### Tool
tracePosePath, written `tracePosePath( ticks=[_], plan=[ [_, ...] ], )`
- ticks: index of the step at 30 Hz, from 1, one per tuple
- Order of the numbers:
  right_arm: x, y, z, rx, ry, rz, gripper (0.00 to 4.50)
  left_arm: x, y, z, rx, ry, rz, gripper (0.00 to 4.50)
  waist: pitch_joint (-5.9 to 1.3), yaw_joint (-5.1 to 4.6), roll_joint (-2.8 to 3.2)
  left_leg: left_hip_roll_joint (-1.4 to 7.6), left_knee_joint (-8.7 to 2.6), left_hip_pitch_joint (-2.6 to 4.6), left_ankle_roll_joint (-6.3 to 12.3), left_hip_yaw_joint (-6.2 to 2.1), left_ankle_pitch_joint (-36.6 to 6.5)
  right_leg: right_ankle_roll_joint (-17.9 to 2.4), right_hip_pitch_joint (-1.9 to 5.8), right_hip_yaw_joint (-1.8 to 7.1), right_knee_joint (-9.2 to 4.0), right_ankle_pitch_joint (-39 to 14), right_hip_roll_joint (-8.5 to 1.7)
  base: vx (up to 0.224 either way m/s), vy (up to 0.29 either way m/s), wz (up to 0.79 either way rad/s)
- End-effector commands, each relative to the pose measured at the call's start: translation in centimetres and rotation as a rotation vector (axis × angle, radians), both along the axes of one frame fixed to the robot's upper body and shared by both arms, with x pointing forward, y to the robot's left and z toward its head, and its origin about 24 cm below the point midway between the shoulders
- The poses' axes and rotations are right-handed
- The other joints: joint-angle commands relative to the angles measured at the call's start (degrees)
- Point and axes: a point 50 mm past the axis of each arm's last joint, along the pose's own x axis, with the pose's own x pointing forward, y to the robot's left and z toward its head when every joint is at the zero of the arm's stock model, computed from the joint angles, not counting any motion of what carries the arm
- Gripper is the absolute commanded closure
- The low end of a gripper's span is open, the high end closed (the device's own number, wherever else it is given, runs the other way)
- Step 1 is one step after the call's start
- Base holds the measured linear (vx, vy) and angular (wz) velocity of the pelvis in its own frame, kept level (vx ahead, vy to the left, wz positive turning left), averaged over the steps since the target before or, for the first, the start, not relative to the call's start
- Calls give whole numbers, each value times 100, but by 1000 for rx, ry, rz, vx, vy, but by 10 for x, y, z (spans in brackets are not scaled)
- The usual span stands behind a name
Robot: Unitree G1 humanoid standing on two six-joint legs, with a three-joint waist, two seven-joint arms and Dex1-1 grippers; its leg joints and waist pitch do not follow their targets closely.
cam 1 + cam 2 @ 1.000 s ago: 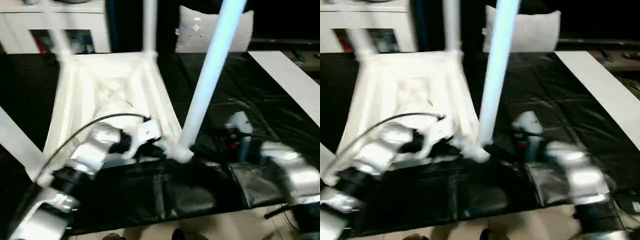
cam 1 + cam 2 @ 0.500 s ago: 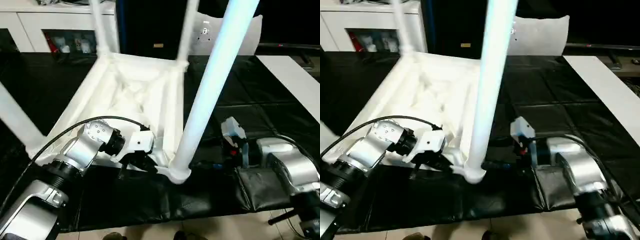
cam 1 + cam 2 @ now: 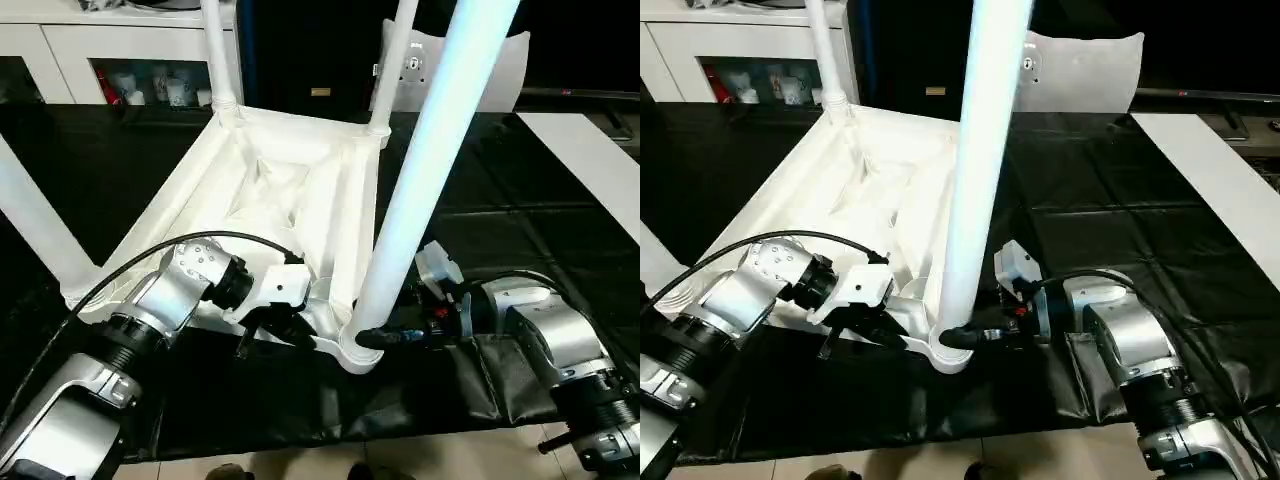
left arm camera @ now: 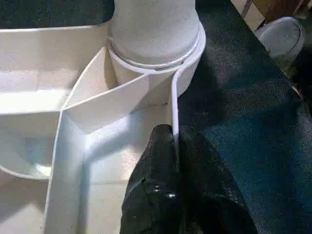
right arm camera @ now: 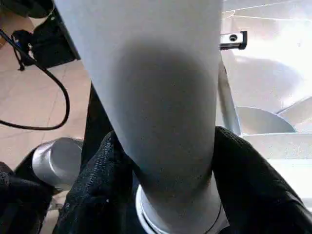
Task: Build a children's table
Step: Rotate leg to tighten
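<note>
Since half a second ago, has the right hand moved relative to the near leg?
Yes. The right hand has closed in on the base of the near leg at its corner socket; its fingers now flank it.

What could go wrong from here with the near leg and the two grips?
The right gripper straddles the near leg just above its socket; a sideways pull could lever the long leg loose. The left gripper pinches only a thin rim of the table top, so the upturned top could slip or pivot.
</note>
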Motion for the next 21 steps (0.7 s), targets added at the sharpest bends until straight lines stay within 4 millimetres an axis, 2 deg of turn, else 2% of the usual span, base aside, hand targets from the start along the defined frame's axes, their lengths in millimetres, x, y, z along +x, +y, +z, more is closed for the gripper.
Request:
tracePosePath(
  ticks=[1, 4, 6, 7, 9, 10, 11, 12, 13, 14, 15, 16, 17, 18, 19, 20, 21],
  plan=[
    [-3, 0, 1, 16, 34, 14, 235, 1, -12, 9, -21, -15, -59, 450, -460, -30, -7, 159, -423, 38, 279, 10, -1040, -1140, 345, 299, -335, -2099, -308, 0, 0, 0],
    [-11, 2, -2, 48, 79, -32, 250, 5, -17, 8, -69, 13, 58, 450, -461, -19, 16, 161, -424, 47, 252, 9, -1054, -1133, 343, 301, -338, -2115, -304, 0, 0, 0],
    [-14, 4, -4, 45, 85, -59, 251, 6, -19, 7, -77, 17, 102, 450, -449, -4, -3, 162, -432, 69, 233, 9, -1121, -1106, 325, 304, -358, -2210, -300, 0, 0, 0],
    [-17, 7, -7, 37, 87, -106, 251, 7, -22, 6, -85, 17, 154, 450, -449, 2, -9, 159, -437, 58, 205, 2, -1129, -1057, 339, 304, -363, -2288, -306, 0, 0, 0],
    [-19, 16, -18, -5, 74, -264, 252, 9, -33, 2, -113, 23, 263, 450, -414, -5, -10, 161, -451, 72, 133, 5, -1226, -957, 307, 311, -402, -2514, -301, 0, 0, 0],
    [-19, 16, -18, -5, 74, -264, 252, 9, -33, 2, -113, 23, 263, 450, -380, -53, -25, 119, -462, 52, 75, -15, -1445, -768, 317, 266, -463, -3042, -302, 0, 0, 0],
    [-19, 18, -20, -7, 81, -298, 253, 10, -36, 2, -120, 23, 279, 450, -354, -106, -45, 69, -433, 75, 35, -41, -1736, -414, 297, 182, -589, -3886, -306, 0, 0, 0],
    [-19, 19, -20, -8, 84, -311, 254, 10, -37, 2, -122, 23, 286, 450, -348, -134, -45, 54, -411, 105, 14, -46, -1803, -280, 276, 163, -645, -4144, -317, 0, 0, 0],
    [-18, 22, -22, -2, 93, -356, 255, 11, -40, 2, -133, 23, 310, 450, -353, -194, -63, 27, -383, 103, 16, -59, -1812, -129, 264, 136, -708, -4350, -322, 0, 0, 0],
    [-15, 28, -24, 1, 93, -440, 255, 13, -47, 2, -148, 24, 343, 450, -355, -252, -46, 29, -384, 81, 26, -76, -1803, -74, 270, 104, -735, -4360, -320, 0, 0, 0],
    [-15, 28, -24, 1, 93, -440, 256, 13, -47, 2, -148, 24, 343, 450, -359, -276, -30, 29, -388, 80, 19, -96, -1847, -56, 277, 60, -752, -4366, -318, 0, 0, 0],
    [-7, 38, -29, -23, 79, -640, 256, 19, -59, 4, -180, 15, 425, 450, -353, -348, -11, 47, -399, 88, 24, -119, -2009, 1, 296, -12, -802, -4334, -308, 0, 0, 0],
    [-2, 43, -31, -23, 78, -749, 256, 22, -65, 6, -198, 5, 465, 450, -338, -448, 26, 63, -400, 119, -15, -146, -2259, 9, 279, -129, -869, -4280, -291, 0, 0, 0],
    [-2, 43, -31, -23, 78, -749, 257, 22, -65, 6, -198, 5, 465, 450, -320, -498, 56, 76, -401, 139, -40, -176, -2445, 53, 290, -211, -923, -4309, -284, 0, 0, 0],
    [3, 46, -31, -8, 88, -844, 257, 25, -70, 8, -215, -5, 495, 450, -324, -555, 76, 103, -420, 152, -59, -216, -2658, 107, 335, -304, -961, -4278, -281, -52, 43, -12],
    [9, 49, -31, 6, 96, -961, 257, 26, -75, 10, -229, -11, 514, 450, -251, -638, 213, 402, -759, -39, -104, -414, -3646, 40, 672, -363, -573, -3377, -251, -96, 33, -12],
    [9, 49, -31, 6, 96, -961, 257, 26, -75, 10, -229, -11, 514, 450, -201, -533, 281, 607, -1146, -298, -143, -451, -4288, -174, 888, -199, 310, -2361, -175, -96, 33, -12]
  ],
)
